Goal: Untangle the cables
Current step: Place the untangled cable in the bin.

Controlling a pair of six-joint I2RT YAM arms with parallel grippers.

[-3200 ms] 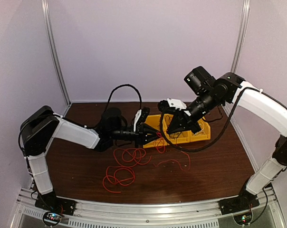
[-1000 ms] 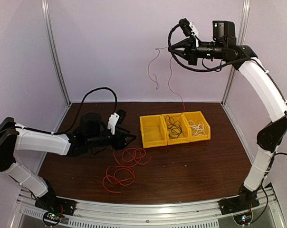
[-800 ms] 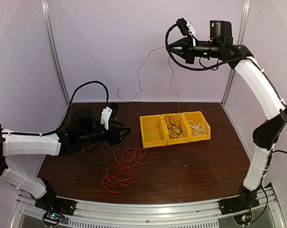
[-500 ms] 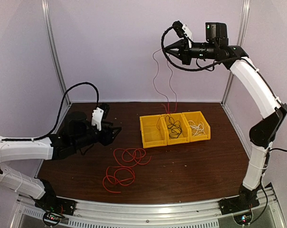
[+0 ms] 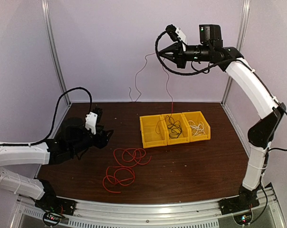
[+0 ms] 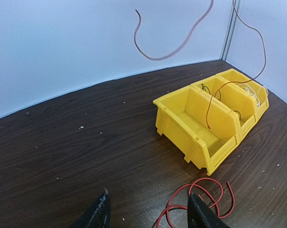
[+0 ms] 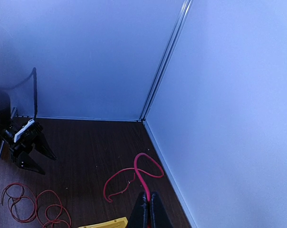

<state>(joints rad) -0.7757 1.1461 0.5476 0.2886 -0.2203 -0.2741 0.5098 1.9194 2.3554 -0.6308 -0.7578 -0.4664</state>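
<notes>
Left gripper (image 5: 104, 137) retreated; red cable (image 7: 139, 181) dangles above dark table (image 5: 205, 164).

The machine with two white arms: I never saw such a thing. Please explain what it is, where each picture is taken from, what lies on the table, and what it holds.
It is a robot with two arms, each ending in a two-finger gripper. The wide picture comes from a fixed camera above and behind them; the other two come from cameras on the wrists. On the dark brown table stand three yellow plastic bins: the middle one holds a black cable, the right one a white cable. Loops of red wire lie on the table. The right gripper, raised high, is shut on a thin red wire that hangs down. The left gripper is open and holds nothing.
</notes>
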